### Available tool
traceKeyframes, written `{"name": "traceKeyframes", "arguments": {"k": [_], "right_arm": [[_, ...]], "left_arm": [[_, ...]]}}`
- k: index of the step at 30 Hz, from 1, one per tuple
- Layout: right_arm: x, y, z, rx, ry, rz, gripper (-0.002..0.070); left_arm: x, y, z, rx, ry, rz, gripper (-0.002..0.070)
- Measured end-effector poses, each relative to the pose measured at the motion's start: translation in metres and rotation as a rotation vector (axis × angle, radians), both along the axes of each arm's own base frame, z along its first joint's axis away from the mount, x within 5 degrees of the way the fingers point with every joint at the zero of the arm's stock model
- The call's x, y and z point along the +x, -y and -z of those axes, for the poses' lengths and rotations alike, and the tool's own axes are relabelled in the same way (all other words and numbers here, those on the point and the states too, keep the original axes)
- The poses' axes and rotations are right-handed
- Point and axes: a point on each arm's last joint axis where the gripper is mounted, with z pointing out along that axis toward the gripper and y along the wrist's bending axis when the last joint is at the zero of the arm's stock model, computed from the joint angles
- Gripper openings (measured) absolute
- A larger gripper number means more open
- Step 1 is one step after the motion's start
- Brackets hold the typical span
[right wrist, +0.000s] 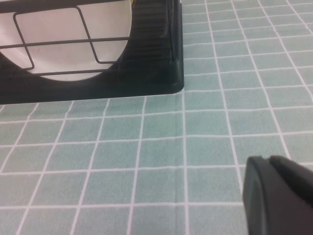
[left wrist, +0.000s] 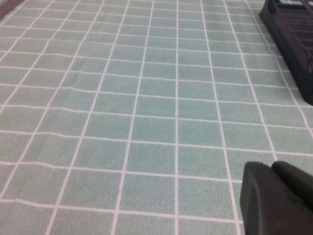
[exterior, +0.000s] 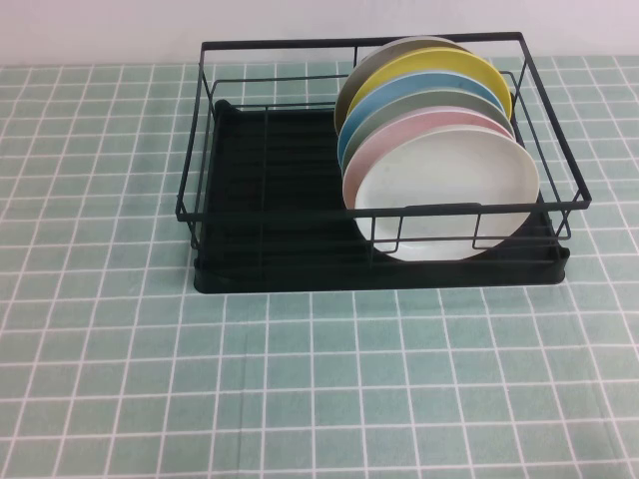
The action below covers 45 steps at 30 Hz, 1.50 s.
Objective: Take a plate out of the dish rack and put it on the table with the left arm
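Observation:
The white plate stands on edge at the front of a row of plates in the right half of the black dish rack. Neither arm shows in the high view. My left gripper is shut and empty, low over the teal tiled table, with a corner of the rack well ahead of it. My right gripper is shut and empty over the tiles in front of the rack's corner. The white plate shows there behind the rack's wires.
Behind the white plate stand a pink plate, a grey-green plate, a blue plate, a yellow plate and another at the back. The rack's left half holds no plates. Open tiles lie before the rack.

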Motion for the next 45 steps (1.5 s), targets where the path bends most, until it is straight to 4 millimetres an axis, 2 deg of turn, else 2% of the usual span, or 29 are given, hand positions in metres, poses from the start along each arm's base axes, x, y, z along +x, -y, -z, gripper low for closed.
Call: {"name": "traceKeyframes", "arguments": {"k": [39, 40, 42, 45], "right_arm": [[0.000, 0.000, 0.000, 0.002, 0.000, 0.000, -0.0018], [0.000, 0.000, 0.000, 0.002, 0.000, 0.000, -0.0018], [0.000, 0.000, 0.000, 0.002, 0.000, 0.000, -0.0018], [0.000, 0.000, 0.000, 0.004, -0.001, 0.000, -0.0018]], "left_arm": [[0.000, 0.000, 0.000, 0.000, -0.001, 0.000, -0.0004], [0.000, 0.000, -0.001, -0.017, 0.008, -0.002, -0.0004], [0.001, 0.003, -0.004, -0.158, 0.044, -0.011, -0.0004], [0.003, 0.006, -0.013, -0.533, 0.135, -0.041, -0.0004]]}}
